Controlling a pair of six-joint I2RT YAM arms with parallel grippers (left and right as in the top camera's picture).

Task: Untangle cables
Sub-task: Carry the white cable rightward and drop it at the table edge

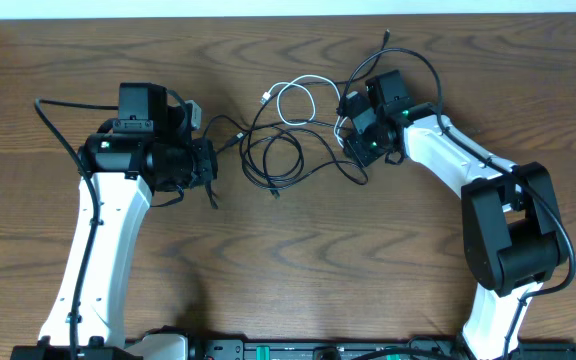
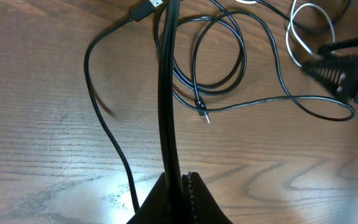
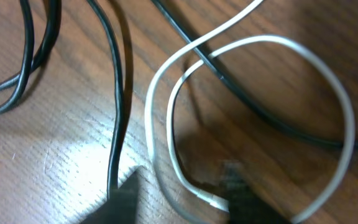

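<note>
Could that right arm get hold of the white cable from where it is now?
Probably yes. The right pincer sits just above the white cable, a loop of it lying between the open fingers, and nothing covers it there.

Its left pincer (image 2: 180, 179) is closed, right pincer (image 3: 182, 190) parted

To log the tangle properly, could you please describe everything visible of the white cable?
The white cable is a thin, smooth, rubbery-looking cord lying flat on the wooden table in loose loops. A black cable crosses it. Its small plug end sits at the left. Part of a loop lies between the open right gripper's fingers.
</note>
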